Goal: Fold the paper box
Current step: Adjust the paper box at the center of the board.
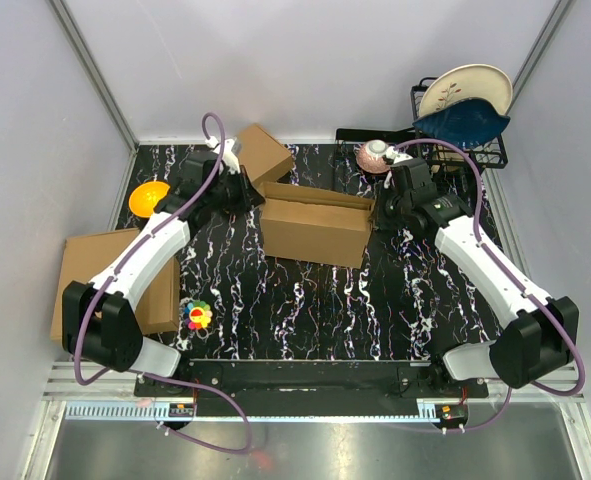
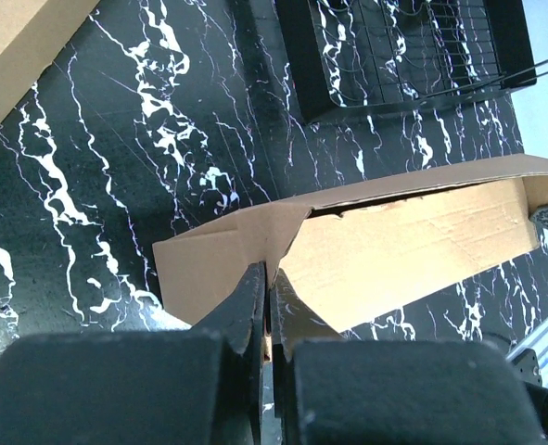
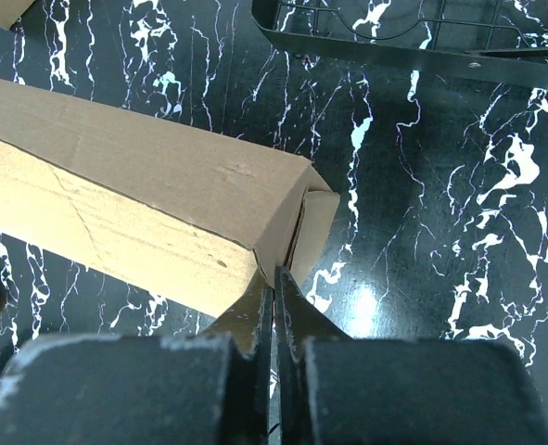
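Observation:
The paper box [image 1: 315,225] stands partly folded at mid table, long walls up and its top open. My left gripper [image 1: 247,190] is at its left end. In the left wrist view the left gripper [image 2: 267,271] is shut on a wall of the box [image 2: 413,250], with cardboard showing between the jaws. My right gripper [image 1: 380,208] is at the box's right end. In the right wrist view the right gripper [image 3: 275,274] is shut on the end corner of the box [image 3: 144,176], beside a small end flap [image 3: 318,222].
A smaller brown box [image 1: 262,152] sits just behind the left gripper. A tan cardboard slab [image 1: 100,280] lies at the left edge, an orange bowl [image 1: 148,197] beyond it. A black dish rack [image 1: 460,135] with plates and a pink cup [image 1: 375,156] stand at the back right. A colourful toy [image 1: 197,315] lies near front left.

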### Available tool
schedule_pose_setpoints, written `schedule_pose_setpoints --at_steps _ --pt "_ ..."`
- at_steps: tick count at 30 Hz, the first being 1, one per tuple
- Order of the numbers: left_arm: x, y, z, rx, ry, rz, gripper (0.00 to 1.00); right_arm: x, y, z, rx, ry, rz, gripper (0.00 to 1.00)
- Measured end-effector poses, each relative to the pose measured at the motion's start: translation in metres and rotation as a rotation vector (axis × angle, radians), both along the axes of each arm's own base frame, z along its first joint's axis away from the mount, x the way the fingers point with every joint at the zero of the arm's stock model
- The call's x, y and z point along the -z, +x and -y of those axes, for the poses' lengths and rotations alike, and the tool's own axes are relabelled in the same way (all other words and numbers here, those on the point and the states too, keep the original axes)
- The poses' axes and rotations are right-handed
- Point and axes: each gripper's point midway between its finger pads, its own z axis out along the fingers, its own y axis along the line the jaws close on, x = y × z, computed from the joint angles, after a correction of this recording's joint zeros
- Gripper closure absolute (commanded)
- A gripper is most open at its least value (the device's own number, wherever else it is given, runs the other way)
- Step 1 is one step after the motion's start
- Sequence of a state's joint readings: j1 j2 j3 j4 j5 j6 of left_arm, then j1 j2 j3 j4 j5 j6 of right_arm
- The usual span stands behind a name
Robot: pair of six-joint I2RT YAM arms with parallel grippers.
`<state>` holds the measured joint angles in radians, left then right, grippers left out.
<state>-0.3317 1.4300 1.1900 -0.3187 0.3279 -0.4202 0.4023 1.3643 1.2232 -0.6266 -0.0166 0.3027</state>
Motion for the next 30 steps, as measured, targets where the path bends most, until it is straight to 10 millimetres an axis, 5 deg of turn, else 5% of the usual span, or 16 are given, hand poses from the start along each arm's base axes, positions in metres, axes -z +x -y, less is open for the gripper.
schedule_pose_setpoints --at_steps 30 --pt "0.012 -0.008 -0.008 -0.077 0.136 0.196 1.00 0.000 0.001 -0.007 -0.017 -0.001 -0.002 1.00"
